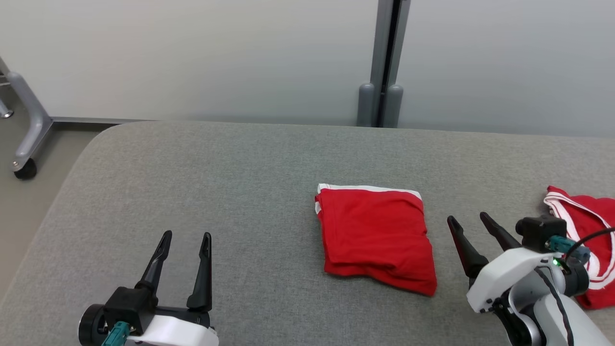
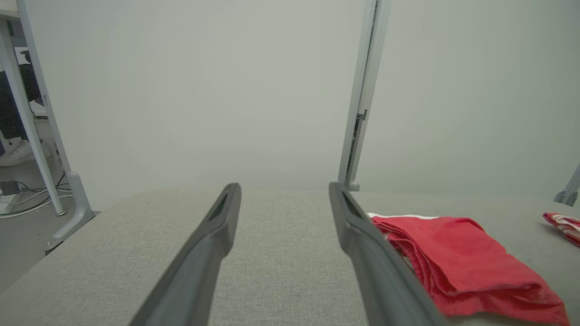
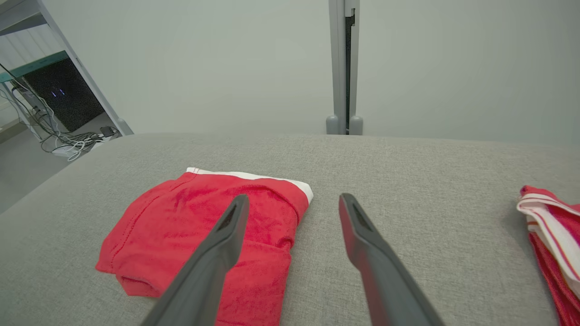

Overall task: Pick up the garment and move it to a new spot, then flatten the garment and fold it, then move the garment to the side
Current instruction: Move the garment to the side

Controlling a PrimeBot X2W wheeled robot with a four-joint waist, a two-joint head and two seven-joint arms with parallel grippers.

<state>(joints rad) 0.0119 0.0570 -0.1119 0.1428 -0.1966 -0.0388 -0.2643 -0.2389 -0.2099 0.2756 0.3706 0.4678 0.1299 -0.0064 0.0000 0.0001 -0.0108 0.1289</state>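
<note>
- The red garment (image 1: 377,238) lies folded in a neat square on the gray table (image 1: 216,182), a bit toward 4 o'clock from the table's middle.
- The left gripper (image 1: 187,234) hangs over the table at 7 o'clock. Its jaws are wide apart and hold nothing. The garment is well off at its 3 o'clock.
- The right gripper (image 1: 467,217) is at 4 o'clock. Its jaws are spread too, with nothing in them. The garment is just beside it, at its 9 o'clock.
- It looks like the folding is done, and the job left is to move the garment to the side.
- The fold could fall open. That would happen if the fingers pinch only the top layer and lift, so the rest drops down.
- The garment could bunch up. That would happen if a gripper pushes or drags it over the fuzzy table and does not lift it.
- One side could sag and flop out if one gripper lifts all alone from an edge.
- A striped cloth (image 1: 588,226) lies at the table's 3 o'clock edge, right by the right arm's wrist. The robot could grab that one by mistake.
- The right arm could bump the striped cloth when it swings and knock it off the table.
- The garment could land on top of the striped cloth if the robot puts it down toward 3 o'clock.
</note>
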